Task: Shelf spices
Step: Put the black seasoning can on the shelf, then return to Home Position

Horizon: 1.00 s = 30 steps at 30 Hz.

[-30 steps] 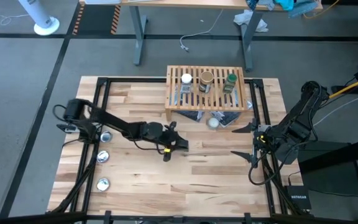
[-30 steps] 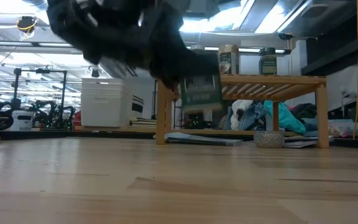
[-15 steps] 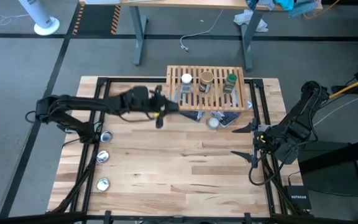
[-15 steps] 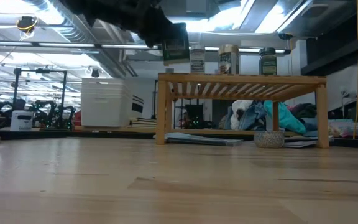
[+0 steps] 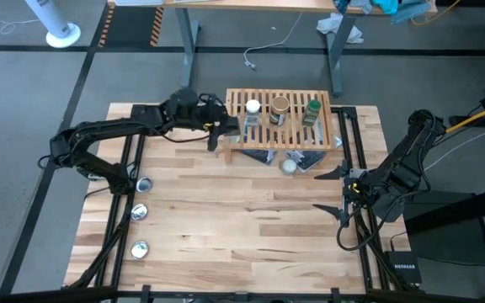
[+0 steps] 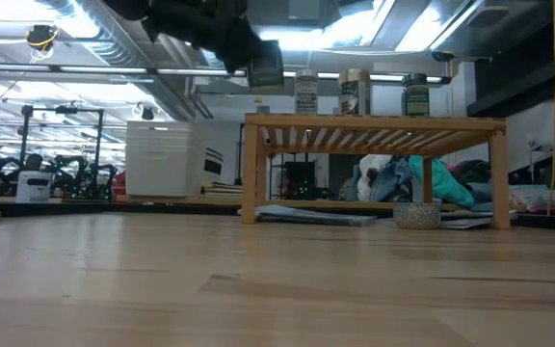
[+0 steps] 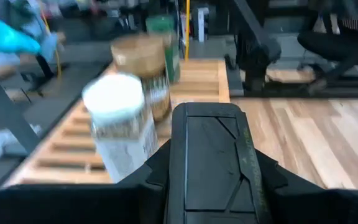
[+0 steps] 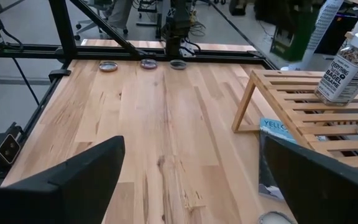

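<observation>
We found the left end effector (image 5: 218, 128) raised at the nine o'clock edge of the shelf (image 5: 297, 140), gripping the dark squarish tin (image 6: 265, 70), which the low view showed hanging just above the level of the slats and not yet set down. Three spices already stood in a row along the shelf's twelve o'clock side: the clear white-capped jar (image 5: 252, 108) nearest the arm, the squat tan-brown round jar (image 5: 279, 106) in the middle, and the green-lidded jar (image 5: 312, 108) toward three o'clock. In the left wrist view the tin (image 7: 213, 155) filled the foreground, with the white-capped jar (image 7: 118, 121) just beside it. The right end effector (image 5: 333, 190) waited with its fingers spread wide and empty near the three o'clock edge of the table (image 5: 226, 236), well apart from the shelf. By our judgement the job was three parts done; only placing and releasing the tin on a free stretch of slats remained. Three flat silver pieces (image 5: 139, 210) lay near the nine o'clock edge.
</observation>
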{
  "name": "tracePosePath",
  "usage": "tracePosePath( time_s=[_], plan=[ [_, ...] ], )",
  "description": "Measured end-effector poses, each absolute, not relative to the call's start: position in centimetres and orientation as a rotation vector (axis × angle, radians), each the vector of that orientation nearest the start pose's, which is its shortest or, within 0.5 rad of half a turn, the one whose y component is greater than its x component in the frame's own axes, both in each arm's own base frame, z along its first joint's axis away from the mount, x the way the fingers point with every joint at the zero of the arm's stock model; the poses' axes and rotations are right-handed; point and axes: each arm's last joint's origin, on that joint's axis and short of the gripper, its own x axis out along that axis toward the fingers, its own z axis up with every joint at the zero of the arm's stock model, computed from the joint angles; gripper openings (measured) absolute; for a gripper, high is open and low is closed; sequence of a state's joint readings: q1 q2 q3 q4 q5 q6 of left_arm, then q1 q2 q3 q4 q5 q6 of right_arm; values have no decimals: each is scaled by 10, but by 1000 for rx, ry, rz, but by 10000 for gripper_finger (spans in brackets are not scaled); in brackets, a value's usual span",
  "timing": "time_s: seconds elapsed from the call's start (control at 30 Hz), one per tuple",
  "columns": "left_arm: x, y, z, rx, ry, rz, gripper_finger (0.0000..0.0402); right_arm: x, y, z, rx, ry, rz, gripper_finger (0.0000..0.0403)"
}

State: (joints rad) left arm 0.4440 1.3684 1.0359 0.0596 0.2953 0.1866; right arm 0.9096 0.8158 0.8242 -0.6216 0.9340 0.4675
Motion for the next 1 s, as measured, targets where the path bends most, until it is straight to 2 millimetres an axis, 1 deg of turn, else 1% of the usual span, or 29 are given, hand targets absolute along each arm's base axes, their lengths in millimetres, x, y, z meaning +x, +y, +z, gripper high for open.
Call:
tracePosePath(
  time_s=[0.27, 0.37, 0.6, 0.8, 0.9, 1.0],
  plan=[
    [304, 136, 278, 42, 366, 78, 101, 112, 106, 309, -27, 351, -108, 390],
    [307, 138, 273, 38, 370, 73, 101, 112, 106, 309, -27, 351, -108, 390],
    [309, 139, 273, 31, 360, 78, 105, 112, 106, 309, -28, 352, -109, 390],
    [310, 137, 274, 30, 341, 87, 195, 112, 106, 309, -28, 352, -108, 390],
    [310, 138, 274, 29, 339, 89, 218, 112, 106, 309, -29, 352, -108, 390],
    [310, 138, 275, 32, 331, 90, 225, 112, 106, 309, -28, 352, -108, 390]
  ],
)
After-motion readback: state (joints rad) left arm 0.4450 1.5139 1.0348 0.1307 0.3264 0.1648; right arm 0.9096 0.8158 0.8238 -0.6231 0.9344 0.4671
